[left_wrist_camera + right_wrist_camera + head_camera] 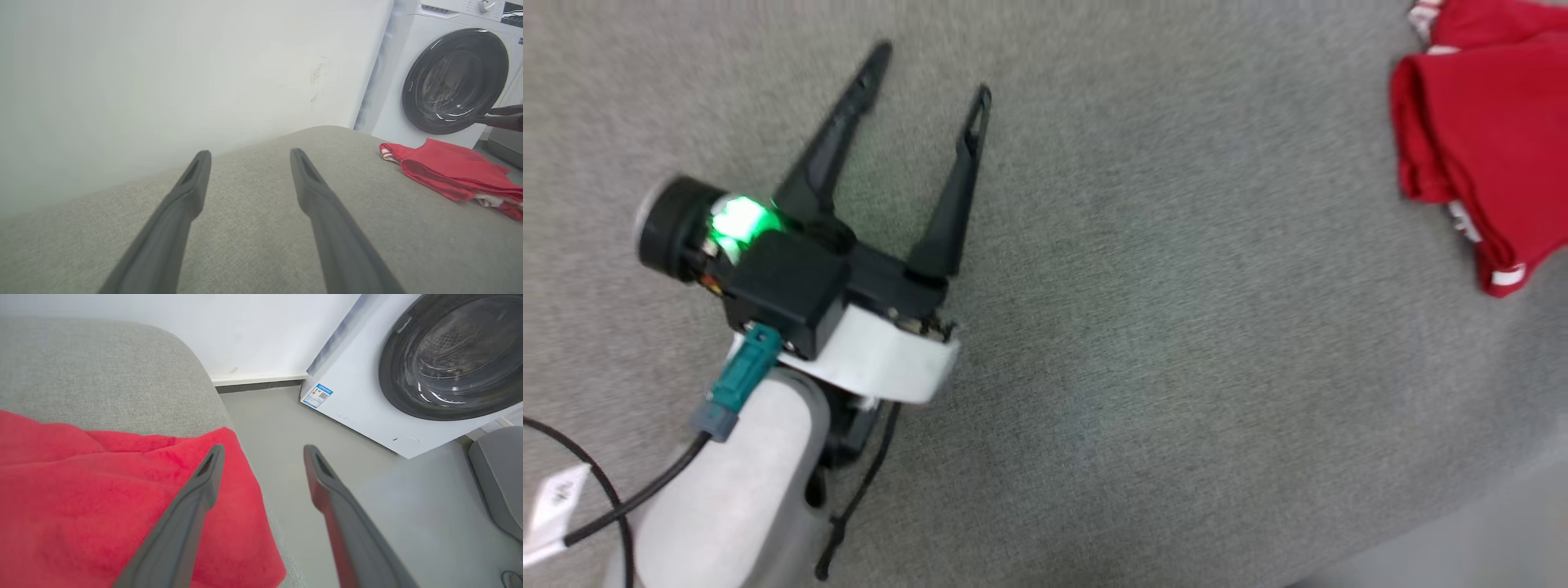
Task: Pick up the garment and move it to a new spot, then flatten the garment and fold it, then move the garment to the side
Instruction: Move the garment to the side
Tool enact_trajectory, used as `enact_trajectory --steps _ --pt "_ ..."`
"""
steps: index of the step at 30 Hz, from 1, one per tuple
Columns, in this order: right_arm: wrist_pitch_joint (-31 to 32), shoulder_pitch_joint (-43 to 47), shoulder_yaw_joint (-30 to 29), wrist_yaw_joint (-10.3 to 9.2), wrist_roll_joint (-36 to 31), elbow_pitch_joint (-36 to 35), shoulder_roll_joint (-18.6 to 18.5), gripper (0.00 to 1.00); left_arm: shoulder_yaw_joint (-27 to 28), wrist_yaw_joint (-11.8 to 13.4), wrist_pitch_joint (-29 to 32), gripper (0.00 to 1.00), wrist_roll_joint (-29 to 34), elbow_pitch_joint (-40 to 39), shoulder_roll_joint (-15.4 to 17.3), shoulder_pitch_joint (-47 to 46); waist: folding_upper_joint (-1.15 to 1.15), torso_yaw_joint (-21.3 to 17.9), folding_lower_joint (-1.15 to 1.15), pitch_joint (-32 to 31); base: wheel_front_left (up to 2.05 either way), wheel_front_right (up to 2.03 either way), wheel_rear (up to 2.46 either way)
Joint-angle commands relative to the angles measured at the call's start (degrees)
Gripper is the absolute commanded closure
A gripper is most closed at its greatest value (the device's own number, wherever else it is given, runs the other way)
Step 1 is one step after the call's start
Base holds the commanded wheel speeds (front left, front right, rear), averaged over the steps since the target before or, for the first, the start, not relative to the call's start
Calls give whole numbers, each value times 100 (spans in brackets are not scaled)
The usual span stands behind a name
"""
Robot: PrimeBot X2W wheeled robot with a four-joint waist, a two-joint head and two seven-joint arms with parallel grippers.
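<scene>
Garment (1478, 139) lies folded at the right edge of the grey cushion (1094, 327). Soft, light, limp; layers will slide, so pinch the thick folded edge through all of them. Left gripper (933, 73) wide, empty, well apart. Right gripper (263, 451) wide over its corner, seemingly holding nothing.

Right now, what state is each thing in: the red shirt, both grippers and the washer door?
garment: folded, lying at the edge of the grey cushion, not gripped.
left gripper: open, empty, above the cushion.
right gripper: open, empty, at the garment's edge.
washing machine door: shut.
</scene>
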Motion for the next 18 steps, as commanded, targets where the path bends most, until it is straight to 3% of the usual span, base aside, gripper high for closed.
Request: enact_trajectory --steps 1,7,18 --pt "-198 206 -2 -6 26 -88 14 0 13 55 -151 0 -95 129 -47 230 0 125 -1 -510 0 0 0" --pt "-440 782 119 -6 202 -415 167 0 97 231 -455 0 -394 468 -232 790 0 354 -1 -1274 0 0 0" --pt "-717 2666 256 -6 492 -1584 1041 0 298 537 -746 0 -808 946 -402 1876 0 1243 -1 -2558 0 0 0"
